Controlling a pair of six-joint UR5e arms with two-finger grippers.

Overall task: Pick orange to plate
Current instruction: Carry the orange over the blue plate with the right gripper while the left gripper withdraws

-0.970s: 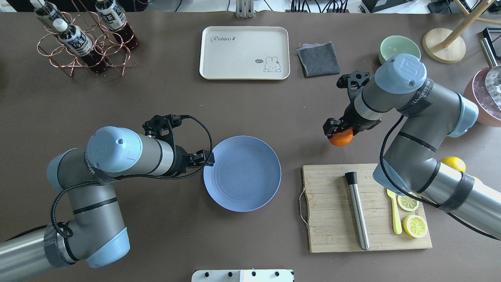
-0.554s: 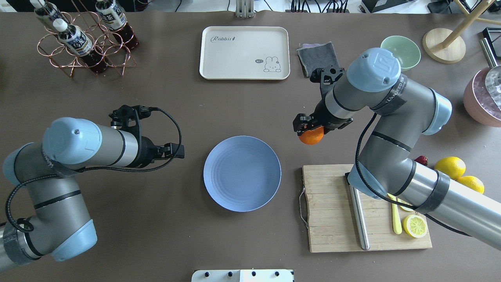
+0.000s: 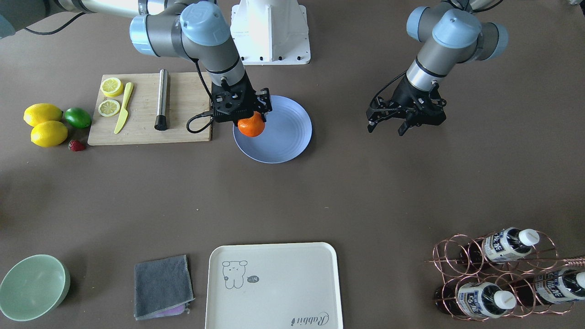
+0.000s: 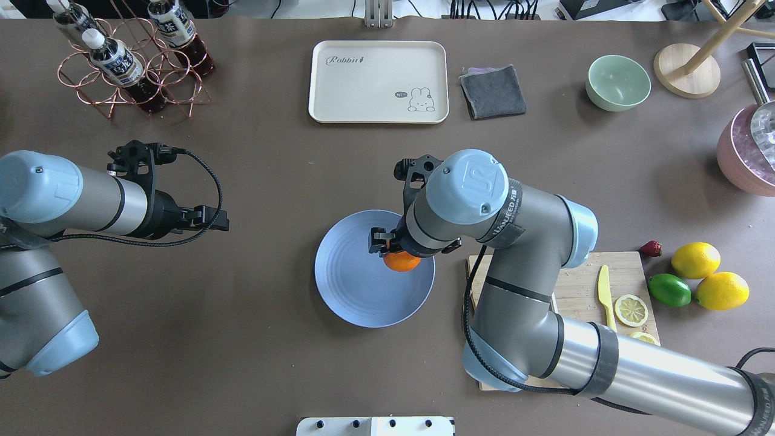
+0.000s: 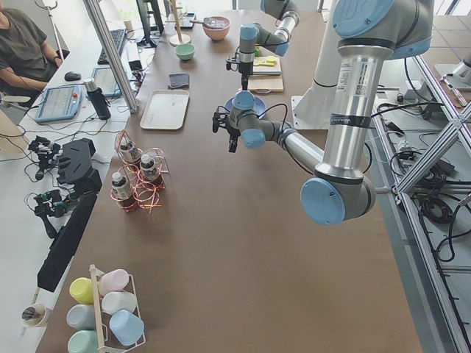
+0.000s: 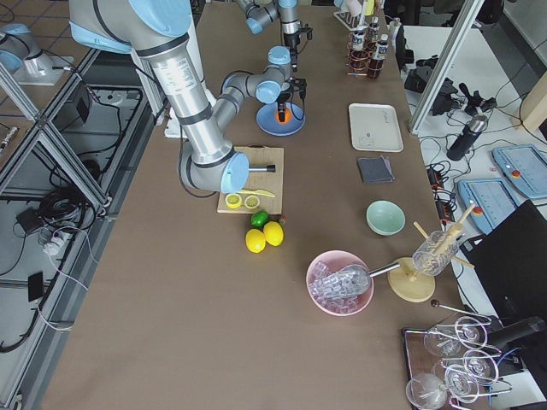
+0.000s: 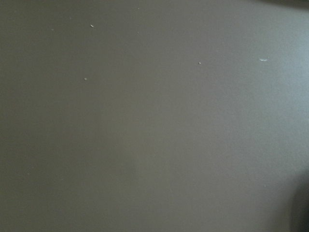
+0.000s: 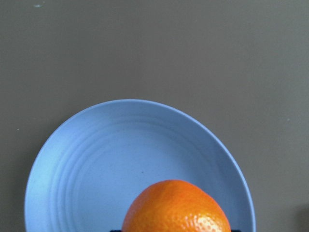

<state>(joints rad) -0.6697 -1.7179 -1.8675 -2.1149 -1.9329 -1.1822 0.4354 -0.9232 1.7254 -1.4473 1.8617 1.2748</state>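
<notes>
Orange, finely pitted, is clamped by the right gripper over the blue plate, upper centre; cutting board is set alongside; left gripper, upper right, is spread.

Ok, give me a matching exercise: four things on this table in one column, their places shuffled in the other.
1 orange
2 lime
3 cloth
4 knife

A on the cutting board
B beside the lemons
C in the right gripper, over the plate
D between the tray and the bowl

Pairs: 1-C, 2-B, 3-D, 4-A
</notes>
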